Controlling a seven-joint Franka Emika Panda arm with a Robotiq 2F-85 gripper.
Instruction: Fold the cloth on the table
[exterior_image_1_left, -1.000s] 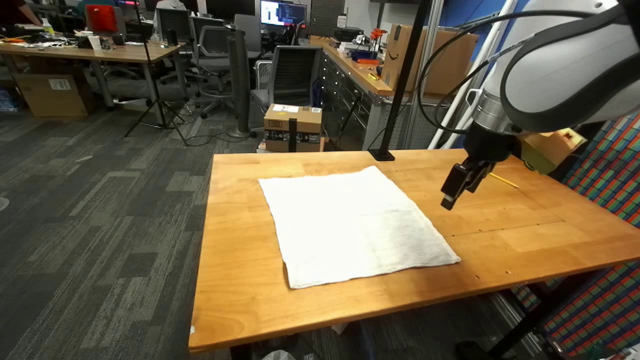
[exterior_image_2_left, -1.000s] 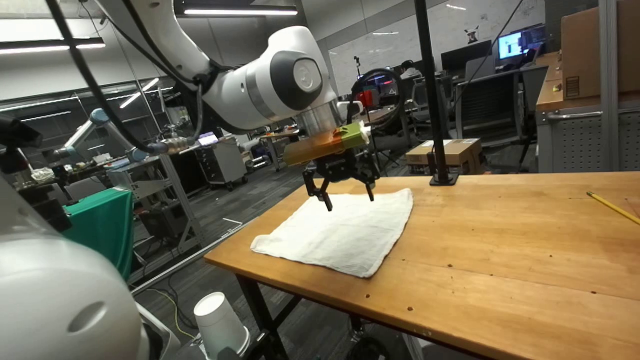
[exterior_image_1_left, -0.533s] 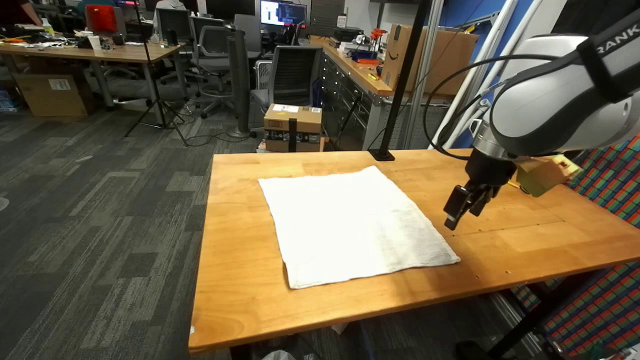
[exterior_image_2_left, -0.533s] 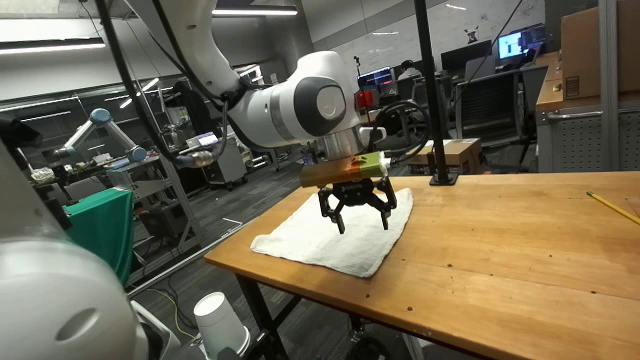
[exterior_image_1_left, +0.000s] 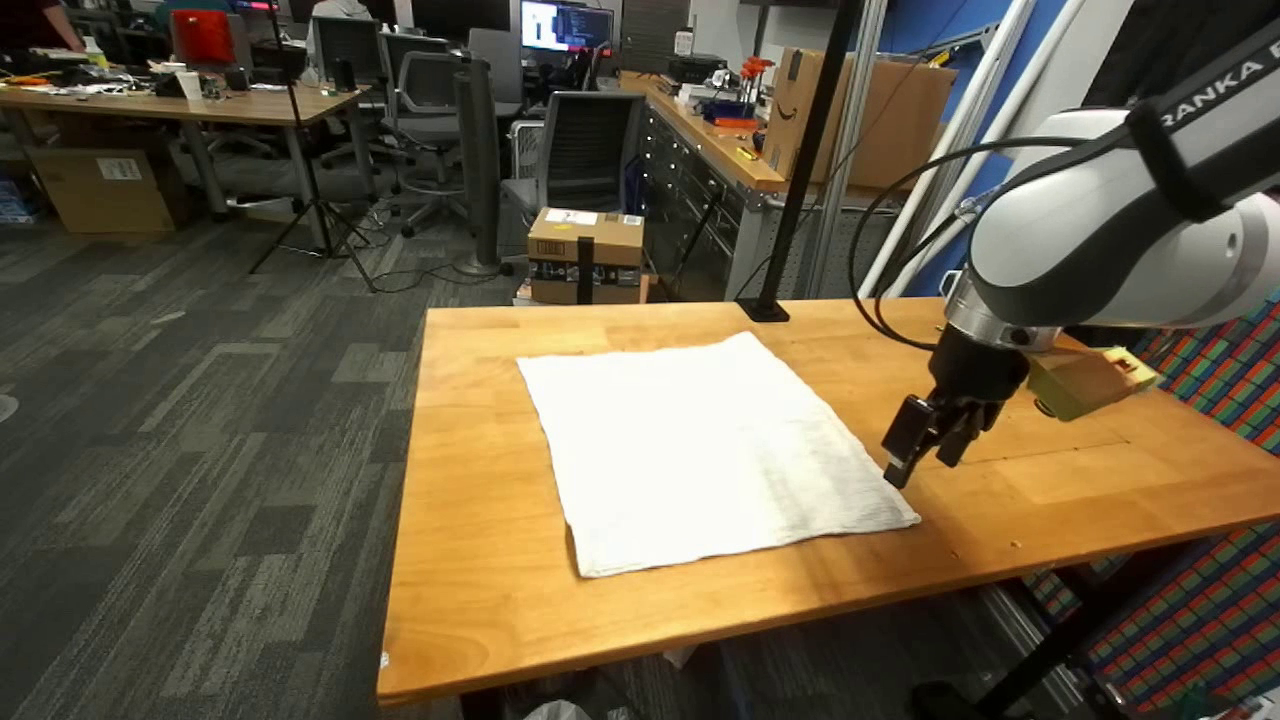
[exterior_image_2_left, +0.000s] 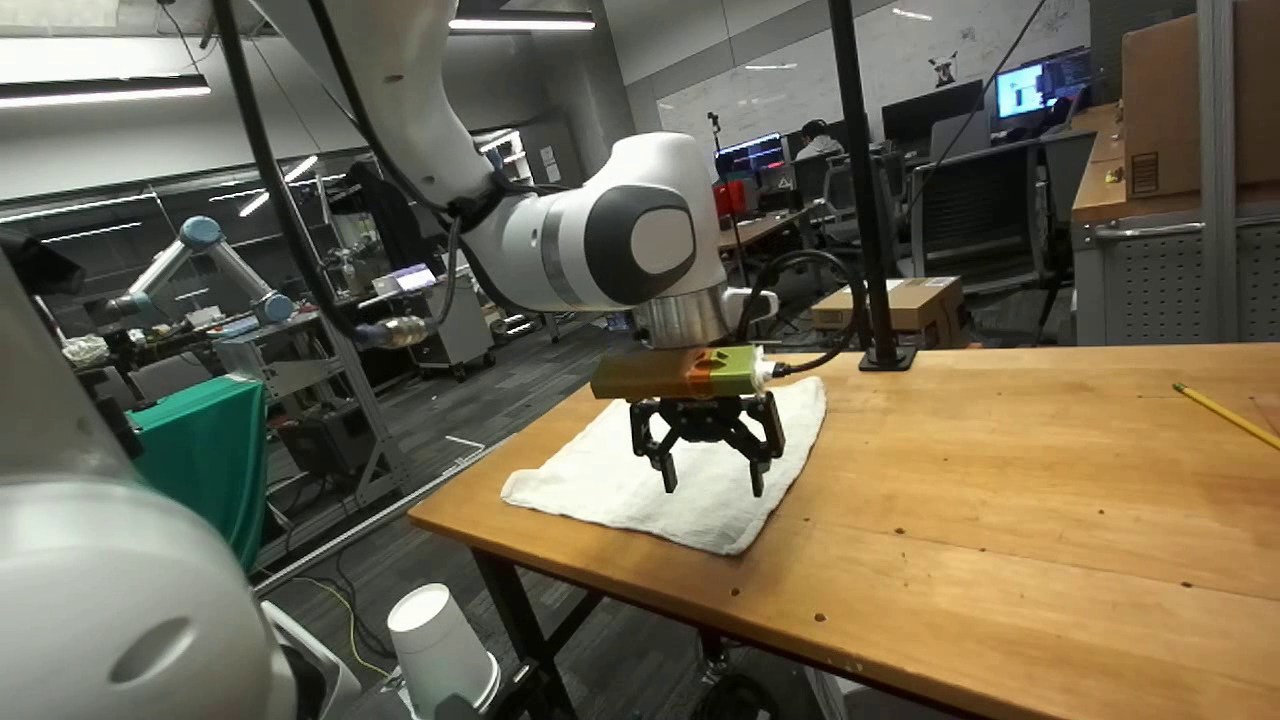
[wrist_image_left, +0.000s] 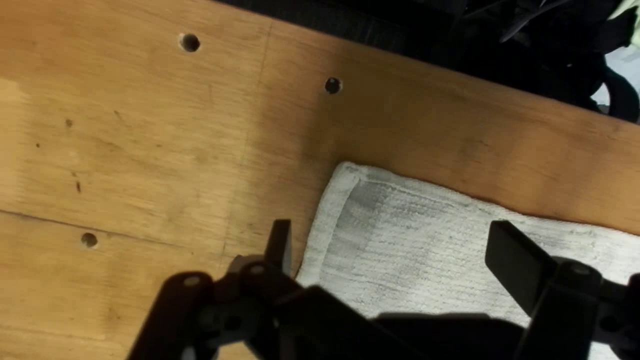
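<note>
Closest to the lens in the wrist view, the pincer (wrist_image_left: 392, 245) comes in from the bottom of the frame, its 2 dark fingers spread wide and gripping nothing. Just past them lies the white cloth (wrist_image_left: 410, 240), flat, with 1 hemmed corner pointing to the top of the frame; from it 1 edge drops to the lower left and another slopes off to the right side. The left fingertip (wrist_image_left: 280, 245) shows against bare wood just outside the cloth's edge, the right fingertip (wrist_image_left: 517, 265) against the white weave. The worktop (wrist_image_left: 150, 125) fills the left and ends in a slanting edge across the upper right.

In an exterior view the cloth (exterior_image_1_left: 690, 450) is spread in the middle of the frame, 1 corner pointing lower right, below the pincer (exterior_image_1_left: 922, 470). It is close to square, so I cannot tell a long axis.

In an exterior view the pincer (exterior_image_2_left: 713, 490) hangs, fingers down, in front of the right-hand part of the cloth (exterior_image_2_left: 610, 475), whose nearest corner aims at the bottom of the frame. Whether a fingertip touches the fabric I cannot tell. Farther back, a yellow pencil (exterior_image_2_left: 1225, 413) lies at the right edge of the frame, a black post (exterior_image_2_left: 862, 180) rises right of centre, and beyond the worktop sits a cardboard box (exterior_image_2_left: 928, 310).
</note>
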